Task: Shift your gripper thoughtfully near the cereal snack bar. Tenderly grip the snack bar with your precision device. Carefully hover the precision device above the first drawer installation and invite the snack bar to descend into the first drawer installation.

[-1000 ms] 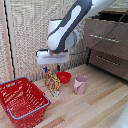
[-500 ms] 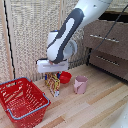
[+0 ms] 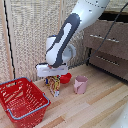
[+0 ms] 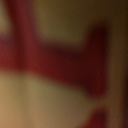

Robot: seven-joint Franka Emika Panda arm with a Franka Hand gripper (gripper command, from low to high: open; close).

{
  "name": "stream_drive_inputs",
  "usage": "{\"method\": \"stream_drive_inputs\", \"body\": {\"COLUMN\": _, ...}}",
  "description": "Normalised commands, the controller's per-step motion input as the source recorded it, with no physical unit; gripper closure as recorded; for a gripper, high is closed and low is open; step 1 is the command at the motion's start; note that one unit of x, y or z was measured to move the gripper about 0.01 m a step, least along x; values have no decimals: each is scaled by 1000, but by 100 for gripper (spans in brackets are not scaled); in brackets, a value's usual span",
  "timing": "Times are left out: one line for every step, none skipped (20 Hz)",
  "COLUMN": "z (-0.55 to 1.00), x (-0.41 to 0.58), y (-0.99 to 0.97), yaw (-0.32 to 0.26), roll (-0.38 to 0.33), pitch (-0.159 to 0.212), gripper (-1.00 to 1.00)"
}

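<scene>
On table: hand [image 3: 51,79] over snack bar [image 3: 53,85] | print unreadable

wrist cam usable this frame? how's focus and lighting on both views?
Wrist view: fully out of focus, only red and tan smears, nothing identifiable. Exterior view: soft but readable, even lighting, no glare; gripper above the cereal snack bar, finger state unclear.
</scene>
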Motion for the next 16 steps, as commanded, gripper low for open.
{"method": "stream_drive_inputs", "body": {"z": 34, "x": 183, "y": 0, "yaw": 68, "roll": -3, "pitch": 20, "gripper": 100}}
{"method": "stream_drive_inputs", "body": {"z": 97, "x": 220, "y": 0, "yaw": 57, "roll": 0, "pitch": 36, "gripper": 100}}
{"method": "stream_drive_inputs", "body": {"z": 180, "x": 183, "y": 0, "yaw": 39, "roll": 0, "pitch": 55, "gripper": 100}}
{"method": "stream_drive_inputs", "body": {"z": 251, "x": 189, "y": 0, "yaw": 29, "roll": 0, "pitch": 73, "gripper": 100}}
{"method": "stream_drive_inputs", "body": {"z": 346, "x": 209, "y": 0, "yaw": 26, "roll": 0, "pitch": 90, "gripper": 100}}
{"method": "stream_drive_inputs", "body": {"z": 409, "x": 177, "y": 0, "yaw": 24, "roll": 0, "pitch": 92, "gripper": 100}}
{"method": "stream_drive_inputs", "body": {"z": 423, "x": 166, "y": 0, "yaw": 22, "roll": 0, "pitch": 106, "gripper": 100}}
{"method": "stream_drive_inputs", "body": {"z": 523, "x": 109, "y": 0, "yaw": 31, "roll": 0, "pitch": 95, "gripper": 100}}
{"method": "stream_drive_inputs", "body": {"z": 563, "x": 103, "y": 0, "yaw": 39, "roll": -6, "pitch": 97, "gripper": 100}}
{"method": "stream_drive_inputs", "body": {"z": 577, "x": 83, "y": 0, "yaw": 51, "roll": 0, "pitch": 104, "gripper": 100}}
{"method": "stream_drive_inputs", "body": {"z": 609, "x": 129, "y": 0, "yaw": 58, "roll": -3, "pitch": 107, "gripper": 100}}
{"method": "stream_drive_inputs", "body": {"z": 629, "x": 129, "y": 0, "yaw": 56, "roll": -11, "pitch": 102, "gripper": 100}}
{"method": "stream_drive_inputs", "body": {"z": 643, "x": 109, "y": 0, "yaw": 44, "roll": -14, "pitch": 104, "gripper": 100}}
{"method": "stream_drive_inputs", "body": {"z": 680, "x": 123, "y": 0, "yaw": 43, "roll": -11, "pitch": 111, "gripper": 100}}
{"method": "stream_drive_inputs", "body": {"z": 717, "x": 134, "y": 0, "yaw": 43, "roll": -13, "pitch": 111, "gripper": 100}}
{"method": "stream_drive_inputs", "body": {"z": 743, "x": 163, "y": 0, "yaw": 49, "roll": -9, "pitch": 114, "gripper": 100}}
